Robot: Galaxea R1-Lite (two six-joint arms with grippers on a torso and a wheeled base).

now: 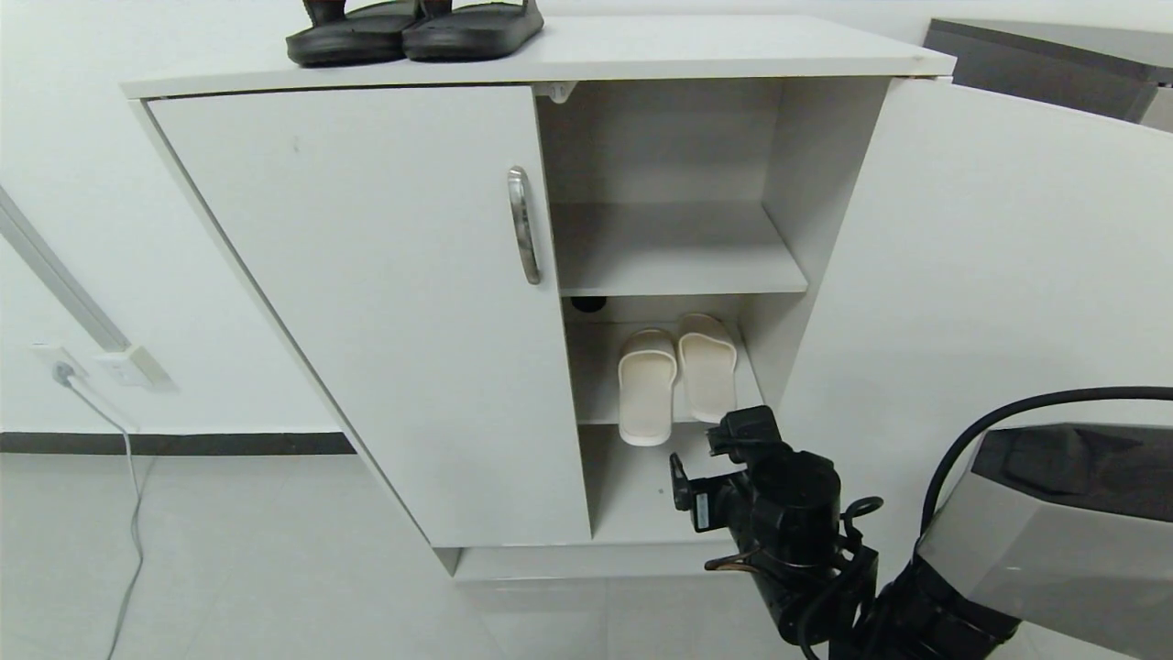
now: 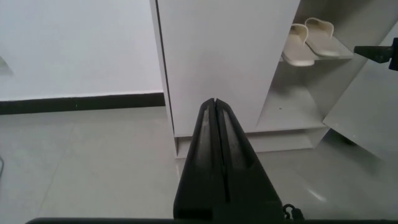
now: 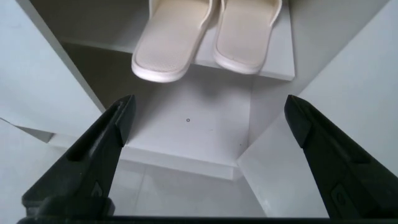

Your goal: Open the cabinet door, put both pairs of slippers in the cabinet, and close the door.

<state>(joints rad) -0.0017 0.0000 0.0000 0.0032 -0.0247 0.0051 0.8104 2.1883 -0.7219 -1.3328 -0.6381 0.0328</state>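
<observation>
**Cream pair shelved, black pair on top**

Right gripper [image 3: 209,106]: jaws spread wide, empty. Cream slippers [image 1: 647,385] sit on the shelf just above and beyond them. Black slippers [image 1: 412,37] rest on the cabinet [image 1: 696,50] top, well above. Left gripper [image 2: 214,109]: jaws clenched on nothing, facing the closed door [image 1: 367,302].

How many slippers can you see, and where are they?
4. Two black slippers sit on the cabinet top; two cream slippers lie side by side on a lower shelf inside. More may hide behind the shut door.
</observation>
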